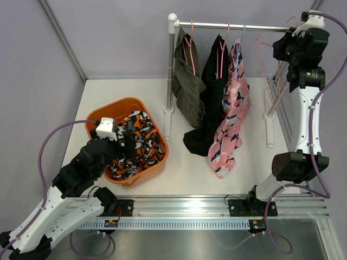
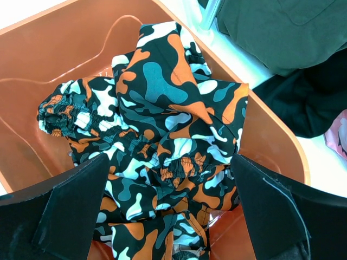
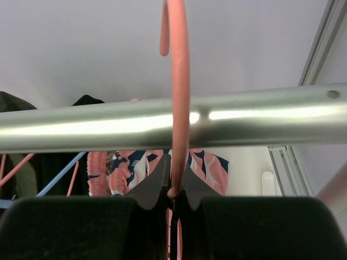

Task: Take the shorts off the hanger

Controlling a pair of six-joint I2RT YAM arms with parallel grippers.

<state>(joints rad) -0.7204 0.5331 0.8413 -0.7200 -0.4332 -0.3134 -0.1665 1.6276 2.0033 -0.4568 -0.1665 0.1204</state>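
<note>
The orange-black-grey camouflage shorts (image 1: pixel 138 142) lie bunched in the orange basket (image 1: pixel 108 112); the left wrist view shows them (image 2: pixel 162 124) filling it. My left gripper (image 1: pixel 123 142) hovers open just over them (image 2: pixel 168 181), fingers apart on either side, holding nothing. The olive green shorts (image 1: pixel 187 86), black shorts (image 1: pixel 209 108) and pink patterned shorts (image 1: pixel 233 114) hang on hangers from the metal rail (image 1: pixel 233 25). My right gripper (image 1: pixel 290 33) is shut on the neck of an empty pink hanger (image 3: pixel 179 81) at the rail's right end (image 3: pixel 174 189).
The rail (image 3: pixel 255 114) stands on white posts (image 1: pixel 172 65) at the back of the white table. The basket's wall (image 2: pixel 65 49) sits beside the olive shorts (image 2: pixel 282 32) and black shorts (image 2: pixel 309 103). Purple walls close the back and sides.
</note>
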